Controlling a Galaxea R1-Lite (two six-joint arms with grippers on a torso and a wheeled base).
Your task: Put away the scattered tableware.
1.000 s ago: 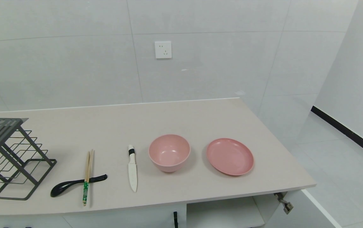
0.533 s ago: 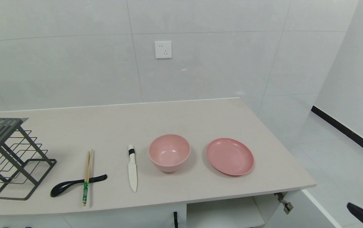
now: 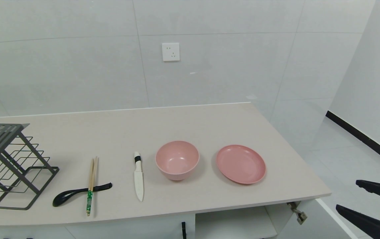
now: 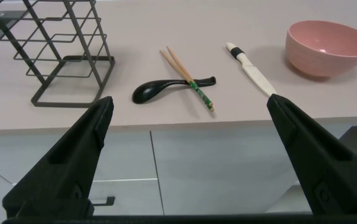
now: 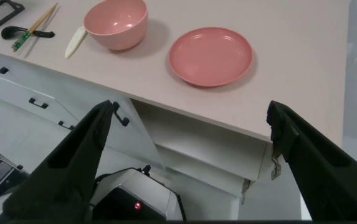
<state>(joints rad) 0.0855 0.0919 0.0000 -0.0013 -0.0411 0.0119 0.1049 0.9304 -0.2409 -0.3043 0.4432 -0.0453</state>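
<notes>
**Tableware in a row on the table, both jaws spread and empty**

Everything lies on the table [image 3: 193, 126], near its front edge. At the far left stands a dark wire rack [image 3: 11, 159]. To its right lies a black spoon [image 3: 67, 196], with a pair of chopsticks [image 3: 91, 184] laid across its handle and touching it. Next comes a white knife [image 3: 138, 179] with a black band on its handle, blade tip toward the front edge. Just beside the knife stands a pink bowl [image 3: 177, 159], upright. A pink plate [image 3: 240, 163] sits flat to the bowl's right, apart from it and nearest the table's right end.

The right jaws are spread wide and hold nothing. They hang off the table's front right corner, over the floor, well apart from the plate. The left jaws are also spread and empty. They sit before the front edge, opposite the spoon and chopsticks and touching neither.

Under the table's right end a cupboard [image 3: 236, 225] stands open, a hinge [image 3: 297, 212] showing at its side. A socket [image 3: 170, 51] is on the wall behind.
</notes>
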